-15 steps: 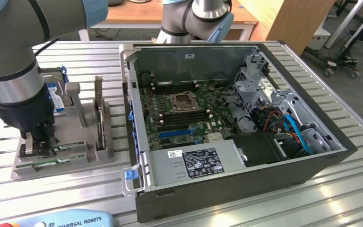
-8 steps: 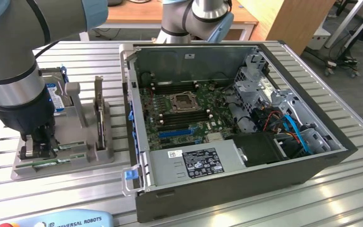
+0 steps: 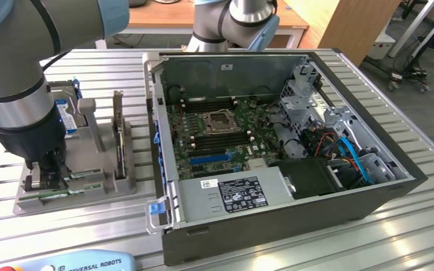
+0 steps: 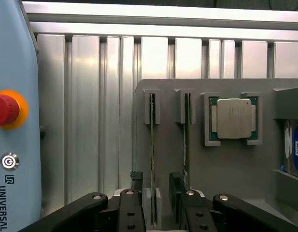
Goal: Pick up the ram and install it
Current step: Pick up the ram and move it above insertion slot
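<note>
Two green ram sticks stand on edge in slots of a grey holder [image 4: 226, 169]. My gripper [image 4: 156, 180] is open and low over the holder. Its black fingertips [image 4: 136, 178] straddle the nearer end of one ram [image 4: 152, 140], with a gap on each side. The second ram [image 4: 186, 135] stands parallel, just outside the other finger. In the exterior view the gripper [image 3: 47, 178] reaches down at the holder's [image 3: 119, 186] front, beside the rams [image 3: 77, 176]. The open computer case [image 3: 277, 220] lies to the exterior view's right, its motherboard [image 3: 217, 132] and memory slots [image 3: 221, 142] exposed.
A silver CPU chip [image 4: 232, 118] sits in a pocket of the holder, and a blue-labelled hard drive [image 4: 296, 150] stands past it. A light blue teach pendant [image 4: 13, 145] with a red stop button [image 4: 3, 108] lies beside the holder on the slatted aluminium table [image 4: 91, 121].
</note>
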Robot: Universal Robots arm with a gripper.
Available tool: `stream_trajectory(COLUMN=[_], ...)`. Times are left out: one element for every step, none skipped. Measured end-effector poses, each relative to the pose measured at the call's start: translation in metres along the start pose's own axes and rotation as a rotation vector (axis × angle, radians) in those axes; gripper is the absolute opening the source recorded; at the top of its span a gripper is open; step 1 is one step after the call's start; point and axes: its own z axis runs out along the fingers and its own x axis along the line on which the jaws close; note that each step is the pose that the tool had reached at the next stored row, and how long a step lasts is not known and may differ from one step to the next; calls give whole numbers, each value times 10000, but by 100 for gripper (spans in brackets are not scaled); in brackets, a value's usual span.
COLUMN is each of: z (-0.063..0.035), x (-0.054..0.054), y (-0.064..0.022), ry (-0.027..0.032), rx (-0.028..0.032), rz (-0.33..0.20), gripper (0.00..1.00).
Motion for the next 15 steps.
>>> stream_trajectory(z=[15,31,46,60,75,91,106,122,138,153,167,178,185,185,185], x=[0,0,1,1,1,2,2,2,3,3,3,3,4,4,4], y=[-1,-1,-2,-3,-3,-4,-5,-5,-6,-7,-7,-8,-8,-7,-7], ry=[-1,-1,-1,-1,-1,0,-1,-1,-1,-1,-1,0,0,1,1], rx=[2,0,1,1,1,1,1,1,1,1,1,0,0,0,-1], rz=[0,0,0,0,0,0,0,0,-1,-1,0,0,0,0,0], gripper=[36,36,36,36,36,36,36,36,36,36,36,36,36,36,36])
